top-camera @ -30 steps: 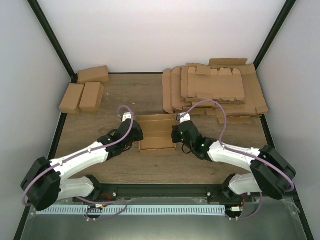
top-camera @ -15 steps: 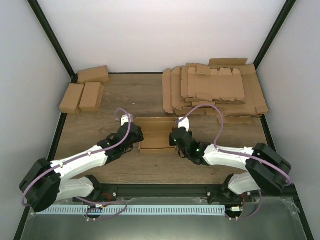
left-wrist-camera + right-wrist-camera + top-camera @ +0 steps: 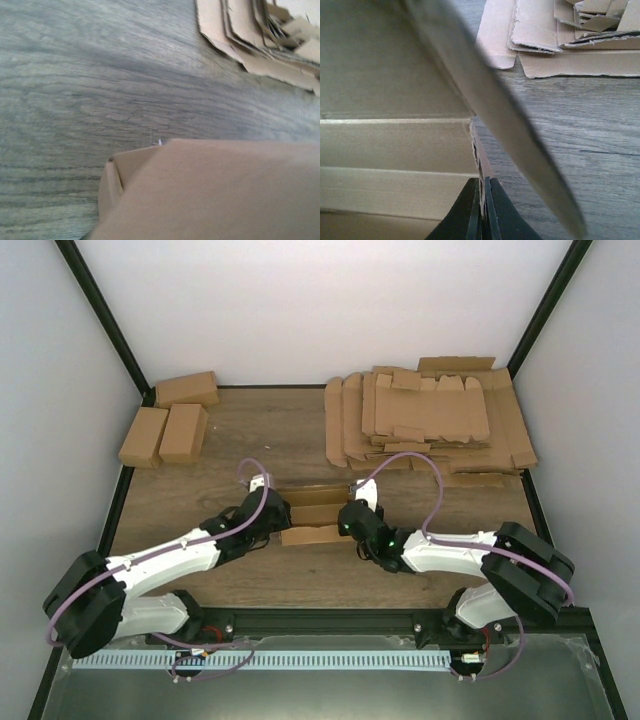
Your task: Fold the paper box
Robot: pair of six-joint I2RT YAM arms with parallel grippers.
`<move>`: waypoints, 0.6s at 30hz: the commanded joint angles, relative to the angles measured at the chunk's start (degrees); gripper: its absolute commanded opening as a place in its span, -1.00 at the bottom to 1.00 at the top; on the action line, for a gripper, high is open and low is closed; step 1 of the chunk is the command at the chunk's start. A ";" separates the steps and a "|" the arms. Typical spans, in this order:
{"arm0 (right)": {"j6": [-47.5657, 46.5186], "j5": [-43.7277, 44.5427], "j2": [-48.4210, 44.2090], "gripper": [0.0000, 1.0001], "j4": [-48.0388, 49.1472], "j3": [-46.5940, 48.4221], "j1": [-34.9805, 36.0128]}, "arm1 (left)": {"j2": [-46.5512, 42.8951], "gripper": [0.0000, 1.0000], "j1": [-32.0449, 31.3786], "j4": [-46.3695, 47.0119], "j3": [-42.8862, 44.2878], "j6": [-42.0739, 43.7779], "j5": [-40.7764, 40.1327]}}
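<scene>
Paper box is judged approx. half folded, walls up but ends unclosed, w/ R gripper jaws clenched on its edge; L gripper jaws' state can't be told.

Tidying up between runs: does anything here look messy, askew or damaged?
The stack of flat blanks at the far right is fanned out unevenly. The paper box has a ragged edge right by where the right pincer pinches it.

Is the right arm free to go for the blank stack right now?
Probably not yet: the right tool is shut on the paper box. Only bare table lies between it and the stack of blanks, so after letting go the way looks open.
</scene>
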 commanded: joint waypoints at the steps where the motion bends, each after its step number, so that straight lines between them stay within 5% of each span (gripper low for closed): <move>1: -2.09 1.10 0.77 -0.99 0.72 1.50 0.75 | -0.28 -0.31 -0.56 -5.76 3.70 0.94 2.51; 5: -4.15 1.15 1.29 -0.99 1.24 1.30 0.79 | -2.58 0.71 -0.53 -16.53 8.63 1.53 1.84; 7: -4.98 1.16 1.49 -0.99 1.43 1.15 0.79 | -4.02 0.98 -0.58 -23.10 11.49 1.65 1.65; 13: -7.50 0.69 1.63 -0.99 3.44 0.27 0.77 | -11.06 1.00 -0.44 -35.70 17.36 5.74 3.91; 18: -12.95 -2.89 0.80 -0.99 5.98 -0.69 0.79 | -10.93 1.00 0.29 -34.49 24.40 23.13 11.71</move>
